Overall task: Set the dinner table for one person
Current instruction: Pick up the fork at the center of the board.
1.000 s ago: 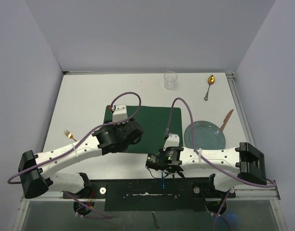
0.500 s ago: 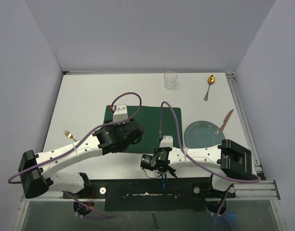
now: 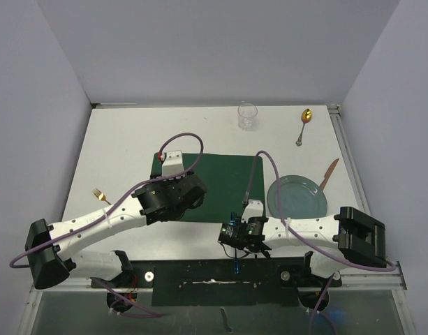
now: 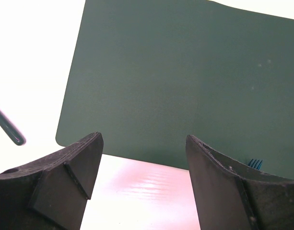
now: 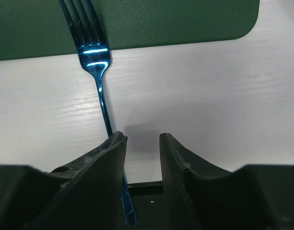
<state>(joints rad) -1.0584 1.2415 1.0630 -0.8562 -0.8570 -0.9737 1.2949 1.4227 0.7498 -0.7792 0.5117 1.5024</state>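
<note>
The large, flat, white matte rectangular table (image 3: 130,139) with a metal rail edge fills the floor of the top view, reaching from your arm bases to the far wall. Everything else rests on it.

A dark green rectangular placemat (image 3: 224,174) lies at its middle. Your left pincer (image 4: 143,143) hangs over the placemat's near-left corner, its two black fingers spread wide with nothing between them.

A round teal plate (image 3: 297,194) sits just right of the placemat, apart from it. A clear glass cup (image 3: 247,115) stands upright near the far edge, beyond the placemat.

A wooden-toned knife (image 3: 329,173) lies slanted just beyond the plate's right rim. A gold spoon (image 3: 304,125) lies at the far right, well apart from the glass. A small gold fork (image 3: 100,195) lies at the left, partly hidden by your left arm.

A shiny blue metal fork (image 5: 95,52) has its tines on the placemat's near edge, with its handle running back over the white surface. Your right pincer (image 5: 142,139) sits low over that handle. Its fingers are parted by a narrow gap that shows bare table, and the handle passes under one finger, not pinched.
</note>
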